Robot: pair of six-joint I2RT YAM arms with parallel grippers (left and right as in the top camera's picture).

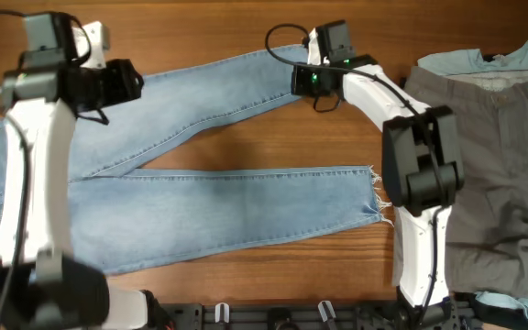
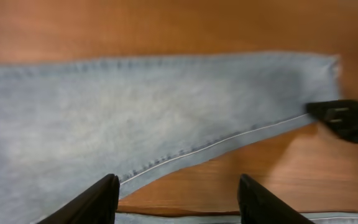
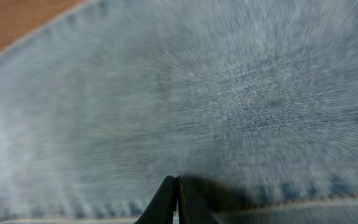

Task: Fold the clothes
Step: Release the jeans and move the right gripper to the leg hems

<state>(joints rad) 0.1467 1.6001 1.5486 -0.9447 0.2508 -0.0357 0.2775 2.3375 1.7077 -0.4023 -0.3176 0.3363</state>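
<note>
The light blue jeans [image 1: 227,206] lie flat on the wooden table, with the waist at the left and both legs running right. The lower leg ends in a frayed white hem [image 1: 379,202]. My left gripper [image 1: 134,82] hovers open and empty over the thigh of the upper leg. In the left wrist view the left gripper [image 2: 179,202] spans bare wood beside the jeans' seam [image 2: 185,152]. My right gripper [image 1: 297,82] is at the upper leg's hem. In the blurred right wrist view the right gripper [image 3: 178,202] is shut with its tips at the denim [image 3: 216,93] by the hem stitching.
Grey trousers [image 1: 493,165] lie at the right over a pale blue-green shirt [image 1: 484,60]. My right gripper also shows as a black shape in the left wrist view [image 2: 347,118] at the leg's end. Bare wood [image 1: 246,147] shows between the two legs.
</note>
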